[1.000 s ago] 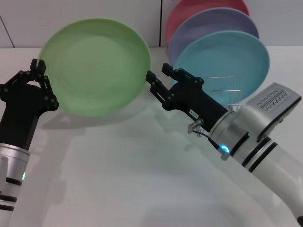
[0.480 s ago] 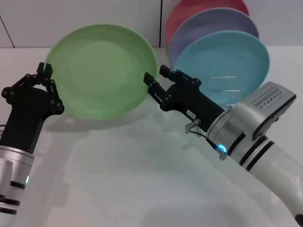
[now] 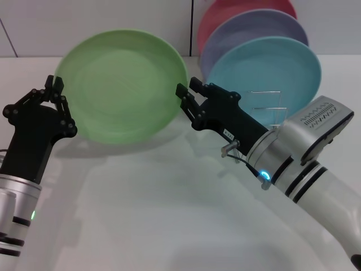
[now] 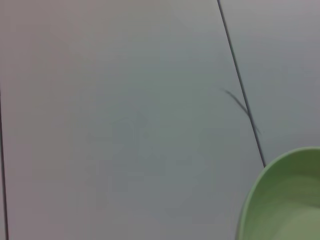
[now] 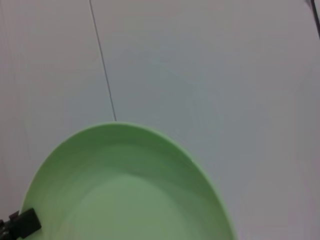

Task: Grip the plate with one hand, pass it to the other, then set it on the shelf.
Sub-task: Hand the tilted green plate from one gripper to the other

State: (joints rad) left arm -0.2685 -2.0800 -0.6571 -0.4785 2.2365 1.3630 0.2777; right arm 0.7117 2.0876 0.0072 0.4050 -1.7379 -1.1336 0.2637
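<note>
The light green plate (image 3: 121, 84) is held upright above the white table, its hollow side facing me. My left gripper (image 3: 56, 97), on the arm with the green light, is shut on the plate's left rim. My right gripper (image 3: 187, 96), on the arm with the blue light, is open at the plate's right rim, its fingers on either side of the edge. The plate (image 4: 290, 200) fills a corner of the left wrist view. In the right wrist view the plate (image 5: 130, 190) is close, with a left fingertip (image 5: 20, 224) at its far edge. The shelf (image 3: 268, 107) is a wire rack behind the right arm.
A light blue plate (image 3: 271, 68), a lavender plate (image 3: 248, 31) and a pink plate (image 3: 225, 11) stand upright in the rack at the back right. A white wall rises behind the table. The white tabletop (image 3: 158, 203) stretches in front.
The left gripper has carried the green plate to the right, toward the right gripper. The right gripper has closed in, and its fingers now reach the plate's right rim.
</note>
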